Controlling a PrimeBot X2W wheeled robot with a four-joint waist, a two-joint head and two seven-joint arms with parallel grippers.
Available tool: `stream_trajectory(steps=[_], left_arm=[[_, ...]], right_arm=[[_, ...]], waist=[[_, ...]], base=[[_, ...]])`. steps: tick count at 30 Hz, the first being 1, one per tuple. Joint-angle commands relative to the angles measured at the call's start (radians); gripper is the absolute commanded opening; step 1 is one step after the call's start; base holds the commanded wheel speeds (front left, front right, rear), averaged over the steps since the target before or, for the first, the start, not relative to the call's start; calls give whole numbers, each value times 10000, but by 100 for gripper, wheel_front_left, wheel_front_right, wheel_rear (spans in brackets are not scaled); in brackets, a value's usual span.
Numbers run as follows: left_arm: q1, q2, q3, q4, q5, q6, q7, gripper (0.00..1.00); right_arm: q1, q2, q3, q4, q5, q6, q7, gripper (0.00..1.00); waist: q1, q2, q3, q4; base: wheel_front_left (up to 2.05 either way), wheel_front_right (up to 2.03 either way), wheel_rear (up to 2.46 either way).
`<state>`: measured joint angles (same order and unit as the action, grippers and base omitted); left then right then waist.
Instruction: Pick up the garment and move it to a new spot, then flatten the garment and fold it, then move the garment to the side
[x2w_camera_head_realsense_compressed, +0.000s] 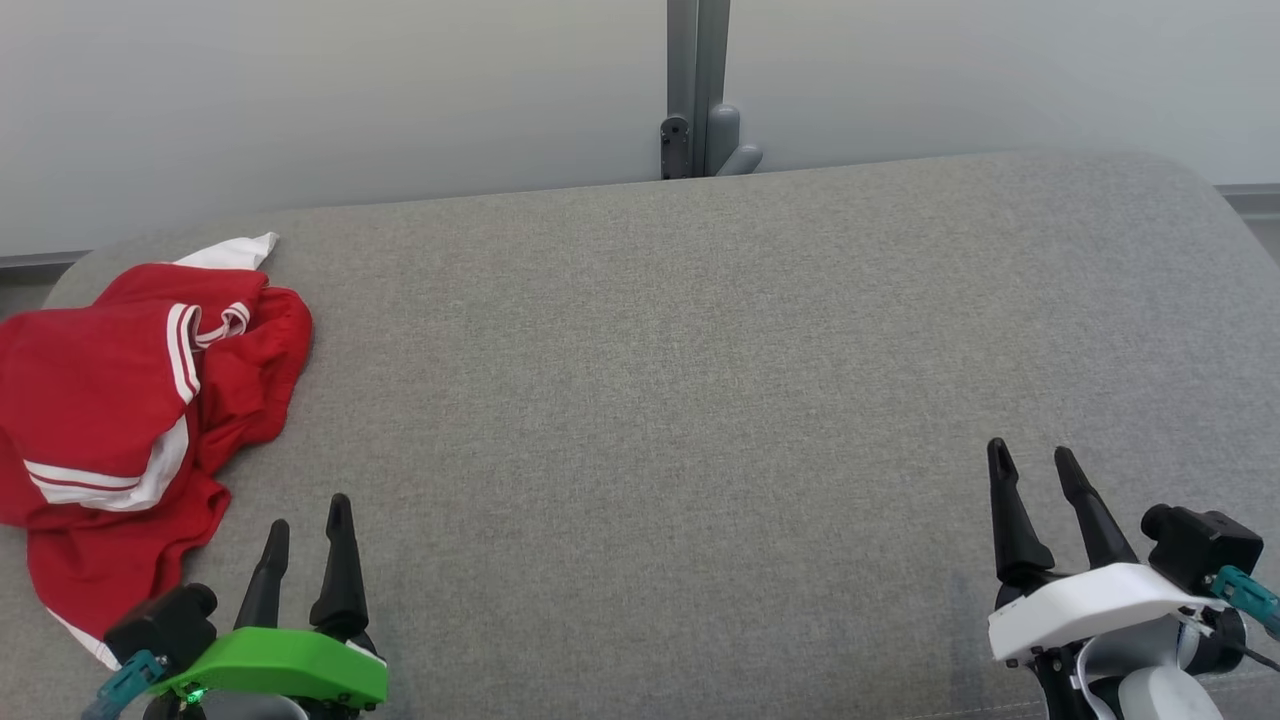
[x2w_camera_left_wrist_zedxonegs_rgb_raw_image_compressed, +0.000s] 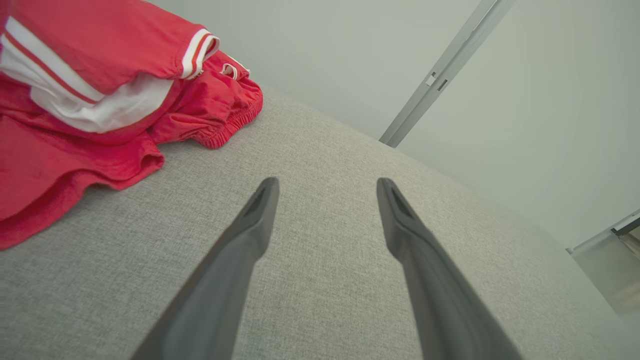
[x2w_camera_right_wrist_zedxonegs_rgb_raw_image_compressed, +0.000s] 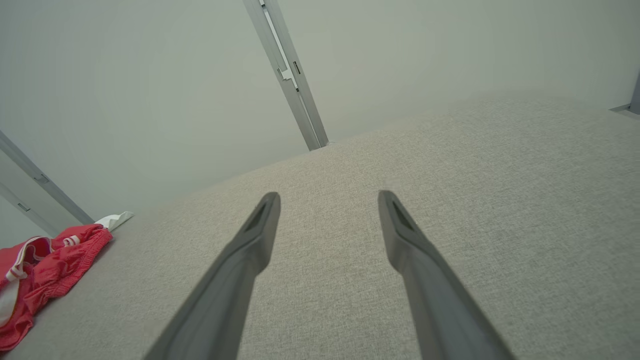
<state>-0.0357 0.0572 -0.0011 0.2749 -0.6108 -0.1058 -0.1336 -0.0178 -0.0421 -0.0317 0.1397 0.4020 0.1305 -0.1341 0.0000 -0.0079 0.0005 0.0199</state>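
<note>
- Two grippers, left gripper (x2w_camera_head_realsense_compressed: 308, 512) and right gripper (x2w_camera_head_realsense_compressed: 1031, 448), hover over the near edge of a grey woven fabric surface (x2w_camera_head_realsense_compressed: 650, 400), fingers spread wide, holding nothing.
- Crumpled red cloth garment (x2w_camera_head_realsense_compressed: 100, 400) with white stripes lies along its left edge.

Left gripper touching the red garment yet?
Apart. The left wrist view shows bare grey surface between the open left gripper and the red garment.

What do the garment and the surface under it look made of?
Garment: soft, thin fabric, probably synthetic sportswear, matte red with white stripes; it crumples loosely and has a gathered elastic edge. Surface: grey woven upholstery, matte; fine heathered weave shows up close.
</note>
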Motion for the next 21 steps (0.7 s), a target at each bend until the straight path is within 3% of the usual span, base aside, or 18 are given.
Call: stream_trajectory(steps=[1,21], left_arm=[[-15,57,32,-121,307,-53,-92,100],[239,30,224,-4,2387,-155,-579,100]], right_arm=[[6,-69,-41,-157,-331,2,-107,100],[205,-85,-204,-434,-2483,3,-598,100]], waist=[[0,42,5,2],[0,55,1,168]], base=[[0,0,0],[0,0,0]])
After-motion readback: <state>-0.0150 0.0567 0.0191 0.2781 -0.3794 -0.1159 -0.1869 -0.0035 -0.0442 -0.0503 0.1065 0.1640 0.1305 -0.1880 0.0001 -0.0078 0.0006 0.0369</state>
